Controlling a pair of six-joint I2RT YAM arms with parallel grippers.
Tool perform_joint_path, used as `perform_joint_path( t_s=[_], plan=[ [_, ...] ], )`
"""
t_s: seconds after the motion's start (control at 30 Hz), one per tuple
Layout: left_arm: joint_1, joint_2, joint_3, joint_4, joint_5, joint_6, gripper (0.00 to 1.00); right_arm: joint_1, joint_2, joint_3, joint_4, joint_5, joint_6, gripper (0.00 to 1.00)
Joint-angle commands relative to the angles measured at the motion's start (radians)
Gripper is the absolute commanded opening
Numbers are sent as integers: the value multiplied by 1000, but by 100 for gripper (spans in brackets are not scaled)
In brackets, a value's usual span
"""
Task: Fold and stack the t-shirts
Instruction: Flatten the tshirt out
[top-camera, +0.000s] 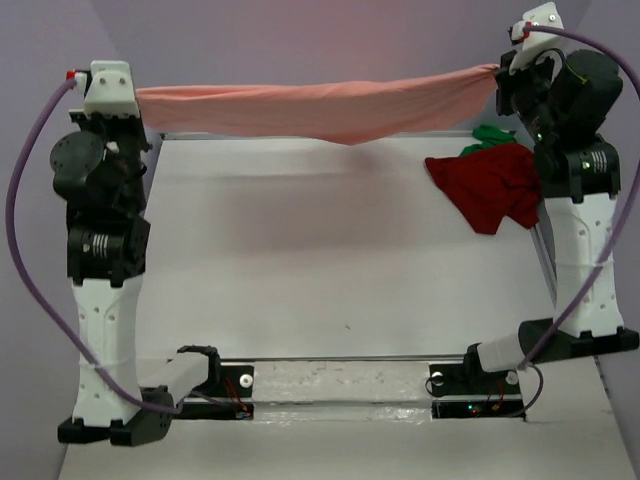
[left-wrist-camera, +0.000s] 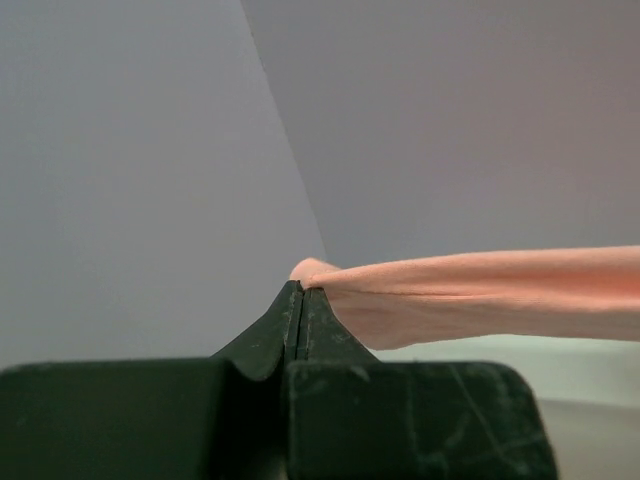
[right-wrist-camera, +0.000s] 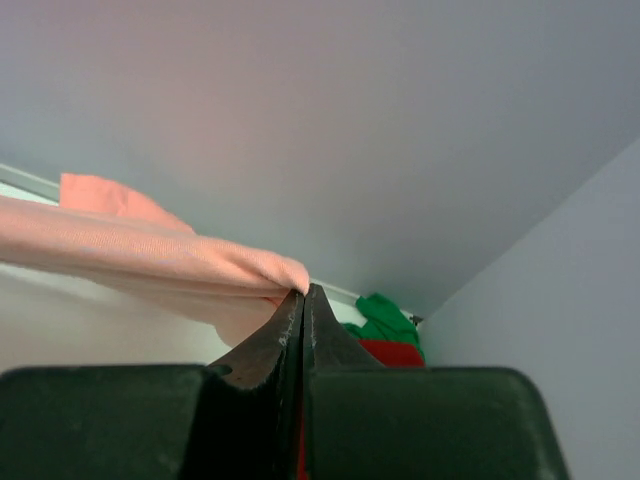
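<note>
A salmon-pink t-shirt (top-camera: 320, 108) hangs stretched in the air across the far side of the table, sagging slightly in the middle. My left gripper (left-wrist-camera: 301, 290) is shut on its left end (left-wrist-camera: 480, 290), raised at the far left (top-camera: 135, 100). My right gripper (right-wrist-camera: 303, 293) is shut on the right end (right-wrist-camera: 150, 255), raised at the far right (top-camera: 500, 72). A dark red t-shirt (top-camera: 492, 185) lies crumpled on the table at the far right. A bright green t-shirt (top-camera: 490, 138) shows as a small crumple just behind it, also in the right wrist view (right-wrist-camera: 385, 320).
The white table (top-camera: 300, 260) spreads below the hanging shirt. Grey walls close the back and sides. The arm bases (top-camera: 210, 385) and a metal rail sit at the near edge.
</note>
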Motion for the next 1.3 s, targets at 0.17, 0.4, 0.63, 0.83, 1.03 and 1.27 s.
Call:
perform_joint_path(
  t_s=[0.17,0.4,0.63,0.83,1.03,1.27],
  plan=[
    [17,-250,-267,-32,76,30,0,-14,-284,-277,26,28,6,0],
    [23,-180,-178,-11,54,11,0,-14,-236,-224,26,48,-5,0],
    [22,-30,-170,52,56,-14,0,-14,-47,-196,93,29,-8,0],
    [22,163,-225,118,100,-57,0,-14,186,-167,167,24,-9,0],
    [20,446,-123,129,145,-104,0,-14,424,11,173,-10,-3,0],
    [2,644,225,51,139,-124,0,-14,601,270,106,-8,0,0]
  ],
)
